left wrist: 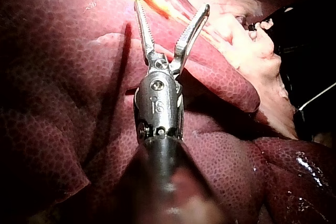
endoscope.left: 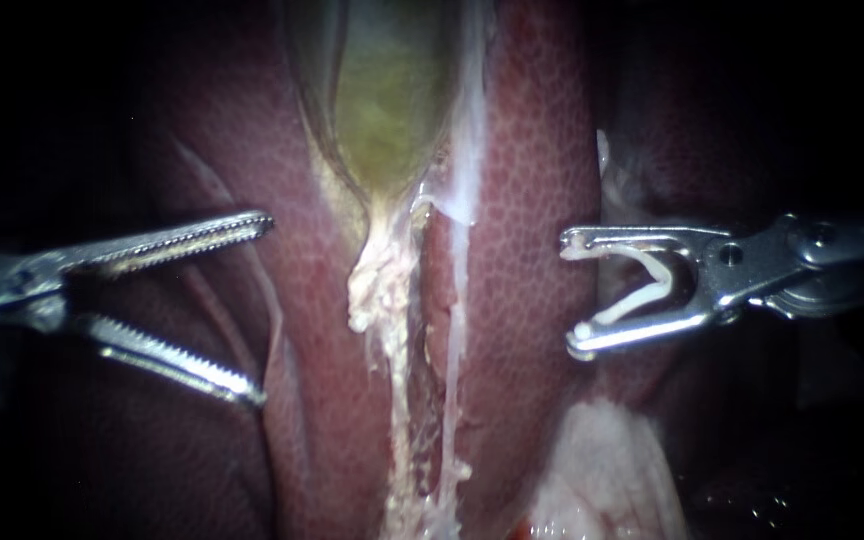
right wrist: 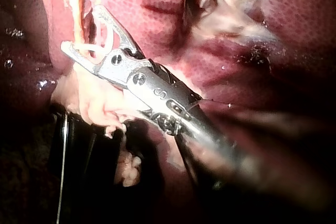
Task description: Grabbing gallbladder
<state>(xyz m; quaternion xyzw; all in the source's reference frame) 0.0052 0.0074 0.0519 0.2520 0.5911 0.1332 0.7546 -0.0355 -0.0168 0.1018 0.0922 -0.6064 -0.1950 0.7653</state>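
I saw the gallbladder (endoscope.left: 387, 110) at the top middle of the endoscope view. It was a green-yellow bag that lay in a groove of the dark red liver (endoscope.left: 532, 180). It got thin at its low end, and a pale, stringy strip of tissue (endoscope.left: 382, 290) ran down from there. My left instrument (endoscope.left: 264, 308) came in from the left. Its pincer was wide open and held nothing. Both halves had little teeth. It sat over the liver, off to the left of the stringy strip and lower than the green bag, and it did not touch either one. In the left wrist view my left instrument (left wrist: 171, 6) made a wide V over the spotted red liver (left wrist: 63, 77), with nothing in the gap. My right instrument (endoscope.left: 570, 292) came in from the right. Its pincer stood wide too, but it held a white bent clip (endoscope.left: 624, 310) whose two ends sat against its two halves. It was over the liver, well apart from the gallbladder. A pale lump (endoscope.left: 602, 470) lay below it. In the right wrist view my right instrument (right wrist: 80, 27) had that white clip (right wrist: 90, 49) inside it.
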